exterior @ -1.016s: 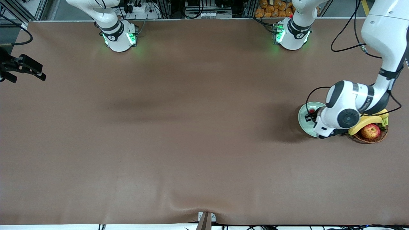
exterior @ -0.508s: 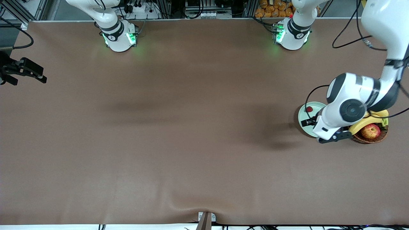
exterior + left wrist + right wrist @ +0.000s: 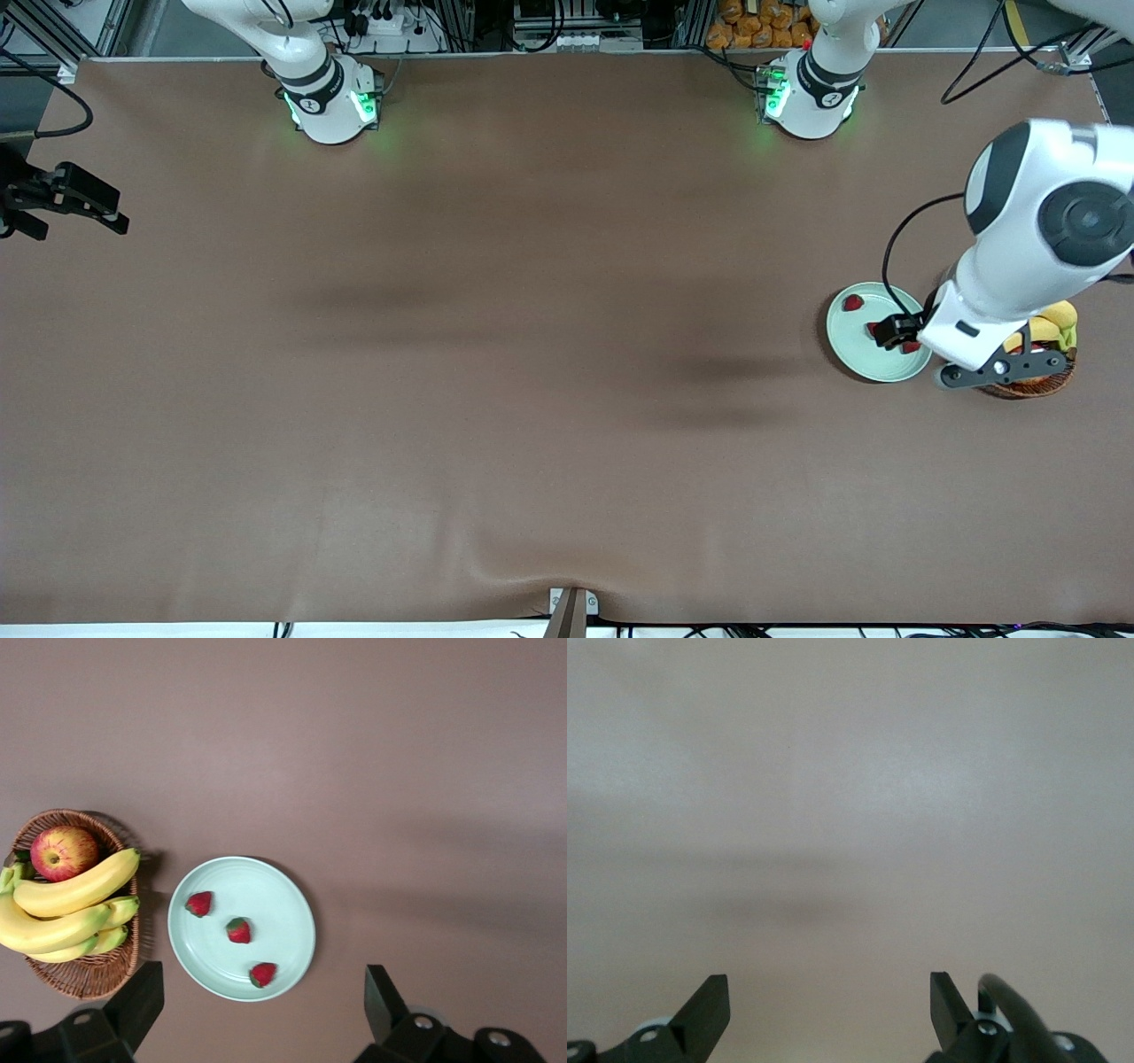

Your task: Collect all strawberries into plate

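Observation:
The pale green plate (image 3: pixel 864 359) (image 3: pixel 283 904) lies near the left arm's end of the table. Three strawberries rest in it. One strawberry (image 3: pixel 853 302) (image 3: pixel 262 974) is farthest from the front camera. A second strawberry (image 3: pixel 873 330) (image 3: pixel 237 930) is at the middle. The third strawberry (image 3: pixel 910 347) (image 3: pixel 199 904) is nearest the basket. My left gripper (image 3: pixel 897 332) (image 3: pixel 263 997) hangs high over the plate, open, with nothing between its fingers. My right gripper (image 3: pixel 80 213) (image 3: pixel 830 1001) waits open over bare table at the right arm's end.
A brown wicker basket (image 3: pixel 1032 383) (image 3: pixel 80 970) stands beside the plate, toward the left arm's end. It holds bananas (image 3: pixel 71 895) and a red-yellow apple (image 3: pixel 64 852). The left arm's hand covers most of it in the front view.
My left gripper has opened, risen from the plate and drifted toward the basket. All three strawberries now show in the plate. The right arm has barely moved.

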You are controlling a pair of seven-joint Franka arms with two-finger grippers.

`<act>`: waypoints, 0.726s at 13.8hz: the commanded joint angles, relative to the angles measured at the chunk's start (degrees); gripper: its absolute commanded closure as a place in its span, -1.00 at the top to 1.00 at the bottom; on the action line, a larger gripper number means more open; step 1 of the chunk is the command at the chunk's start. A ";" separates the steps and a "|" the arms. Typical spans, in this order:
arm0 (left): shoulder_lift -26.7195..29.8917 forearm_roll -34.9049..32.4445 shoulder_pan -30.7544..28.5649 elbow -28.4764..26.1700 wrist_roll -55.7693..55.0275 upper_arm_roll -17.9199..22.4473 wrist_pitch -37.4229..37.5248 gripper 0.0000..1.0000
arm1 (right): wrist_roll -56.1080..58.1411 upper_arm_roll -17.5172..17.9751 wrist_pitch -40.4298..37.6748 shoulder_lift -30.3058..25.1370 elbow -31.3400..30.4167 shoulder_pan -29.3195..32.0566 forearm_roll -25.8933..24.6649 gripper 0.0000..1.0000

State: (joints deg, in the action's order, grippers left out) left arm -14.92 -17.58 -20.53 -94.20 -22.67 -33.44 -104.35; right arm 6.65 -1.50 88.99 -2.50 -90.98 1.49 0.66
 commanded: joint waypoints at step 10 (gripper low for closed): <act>18.96 14.85 22.64 0.07 17.74 24.20 13.55 1.00 | -0.85 -0.08 -0.40 0.57 1.25 -0.53 -1.01 1.00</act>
State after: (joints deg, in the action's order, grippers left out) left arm 2.80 -4.44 1.07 -93.64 -7.52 -10.89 -92.03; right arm 6.65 -1.47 88.99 -2.47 -90.93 1.49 0.66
